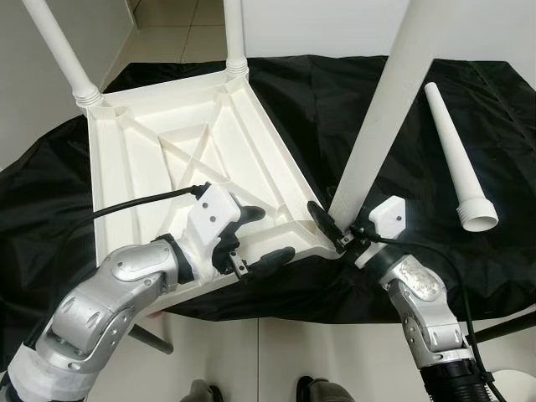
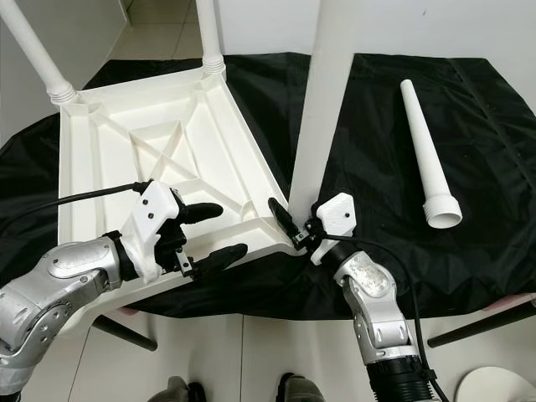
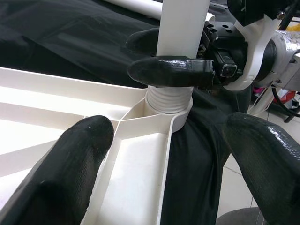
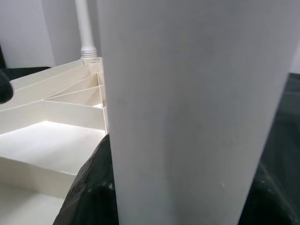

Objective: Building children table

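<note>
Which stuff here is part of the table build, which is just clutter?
In the job:
tabletop, upside down
two fitted legs
third leg in the corner socket, right gripper shut on it
loose leg on the cloth
left gripper, open at the tabletop edge

Lying about:
black cloth

No readable text anywhere.
No lettering, label, brand or number can be made out on the upturned white plastic tabletop [image 1: 193,159], its white tapered legs [image 1: 459,159], or the black cloth [image 1: 352,92].
</note>
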`<state>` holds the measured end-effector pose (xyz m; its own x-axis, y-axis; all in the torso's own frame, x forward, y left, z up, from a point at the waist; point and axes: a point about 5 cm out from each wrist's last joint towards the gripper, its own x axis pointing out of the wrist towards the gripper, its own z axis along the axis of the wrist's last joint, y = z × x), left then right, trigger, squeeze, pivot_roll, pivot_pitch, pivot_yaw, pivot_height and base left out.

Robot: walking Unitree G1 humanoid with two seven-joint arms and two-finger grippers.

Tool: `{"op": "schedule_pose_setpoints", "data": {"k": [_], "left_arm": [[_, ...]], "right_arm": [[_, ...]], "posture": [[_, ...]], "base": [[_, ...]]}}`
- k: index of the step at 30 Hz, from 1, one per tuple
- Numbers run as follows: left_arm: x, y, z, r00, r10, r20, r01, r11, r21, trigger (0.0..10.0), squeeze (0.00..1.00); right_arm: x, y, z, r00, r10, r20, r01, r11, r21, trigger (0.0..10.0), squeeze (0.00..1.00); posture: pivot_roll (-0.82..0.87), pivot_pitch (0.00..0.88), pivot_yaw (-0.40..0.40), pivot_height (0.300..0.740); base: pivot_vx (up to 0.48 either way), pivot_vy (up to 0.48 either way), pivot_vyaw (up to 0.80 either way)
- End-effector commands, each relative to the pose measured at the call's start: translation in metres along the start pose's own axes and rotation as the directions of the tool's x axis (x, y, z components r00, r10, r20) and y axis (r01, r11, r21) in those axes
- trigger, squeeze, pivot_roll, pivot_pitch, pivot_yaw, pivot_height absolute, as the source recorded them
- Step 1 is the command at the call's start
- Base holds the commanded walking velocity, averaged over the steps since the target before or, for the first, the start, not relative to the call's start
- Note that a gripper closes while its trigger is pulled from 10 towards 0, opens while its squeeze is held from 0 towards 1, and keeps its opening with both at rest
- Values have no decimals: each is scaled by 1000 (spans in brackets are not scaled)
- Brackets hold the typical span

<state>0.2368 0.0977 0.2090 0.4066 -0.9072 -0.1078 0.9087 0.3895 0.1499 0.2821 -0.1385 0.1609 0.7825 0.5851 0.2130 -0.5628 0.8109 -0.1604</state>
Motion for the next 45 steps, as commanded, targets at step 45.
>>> {"op": "schedule_pose_setpoints", "data": {"k": [45], "left_arm": [[-1,-3,6,999,-47,21,46,998,49,10000,0]], "right_arm": [[25,2,-41,676,-713,-185,725,688,0,10000,0]], "posture": [[-16,141,29,740]], "base": [[0,0,0]]}}
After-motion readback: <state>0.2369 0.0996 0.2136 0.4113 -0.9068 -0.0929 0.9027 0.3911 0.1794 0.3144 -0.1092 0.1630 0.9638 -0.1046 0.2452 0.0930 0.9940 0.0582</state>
